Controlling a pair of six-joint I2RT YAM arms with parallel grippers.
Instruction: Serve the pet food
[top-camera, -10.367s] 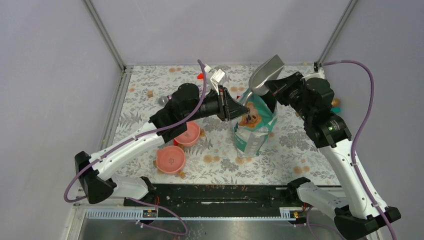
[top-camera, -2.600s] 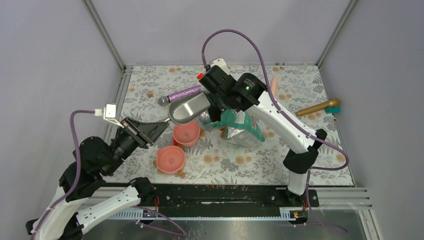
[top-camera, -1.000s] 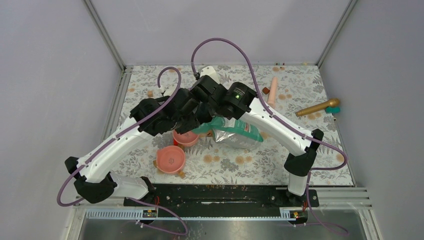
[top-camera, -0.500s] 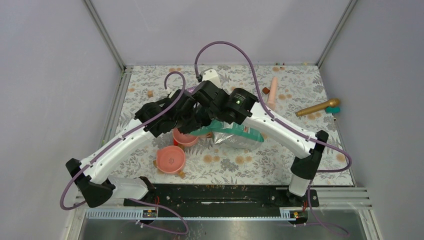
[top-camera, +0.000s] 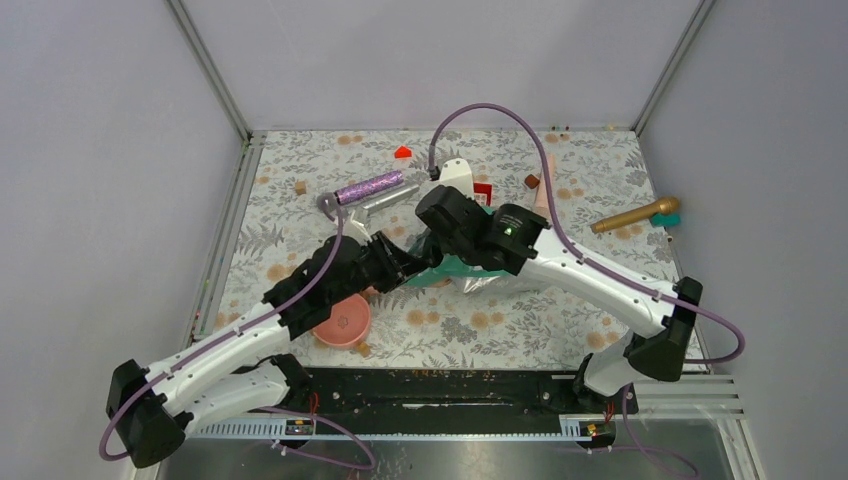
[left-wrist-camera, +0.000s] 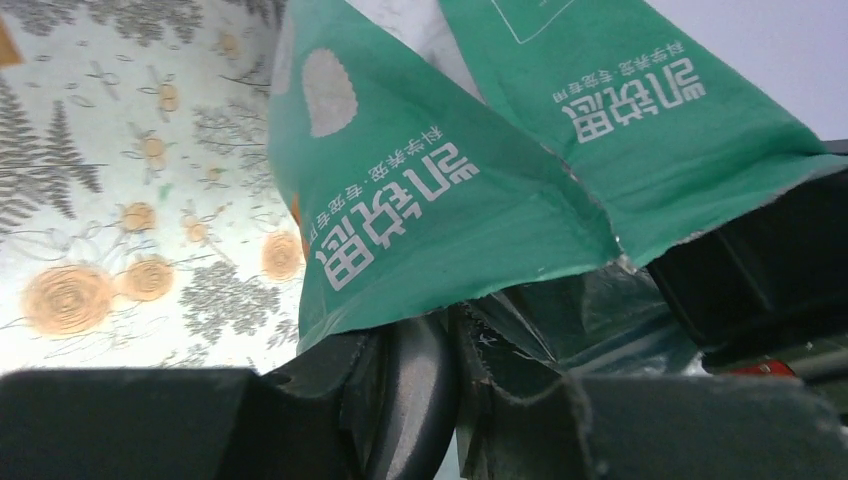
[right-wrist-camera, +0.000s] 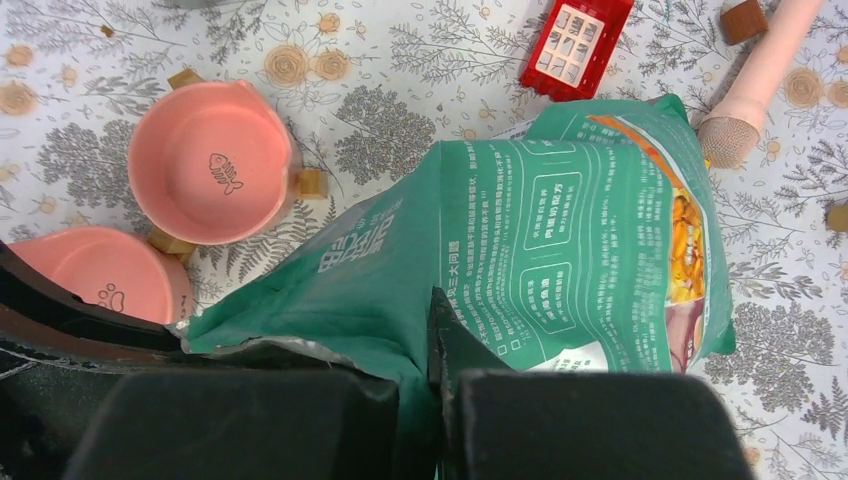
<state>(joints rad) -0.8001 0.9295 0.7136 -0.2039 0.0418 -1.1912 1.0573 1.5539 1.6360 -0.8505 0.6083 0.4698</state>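
Two arms meet over the pet food pouch (top-camera: 462, 270) in your top view; it sits mid-worktop near a pink bowl (top-camera: 342, 320). At your left wrist, the left jaws grip the scoop's grey handle at the pouch's open mouth. At your right wrist, the right jaws are pressed together on the pouch's top, with a fish-marked bowl (right-wrist-camera: 212, 160) just beside it

centre's jammed: left arm (top-camera: 250, 325) and right arm (top-camera: 590, 275) meet over the green pouch (right-wrist-camera: 560, 230), wrists close together. just left of the pouch sit the pink fish-print bowl (right-wrist-camera: 210, 160) and pink paw-print bowl (right-wrist-camera: 110, 275), a wooden cube (right-wrist-camera: 165, 243) wedged between them. behind the pouch, a red block (right-wrist-camera: 575, 40) and a pink microphone (right-wrist-camera: 760, 75) narrow the gap. a purple microphone (top-camera: 368, 187) lies across the far left. open lane: bare mat (top-camera: 500, 325) in front of the pouch, near right.
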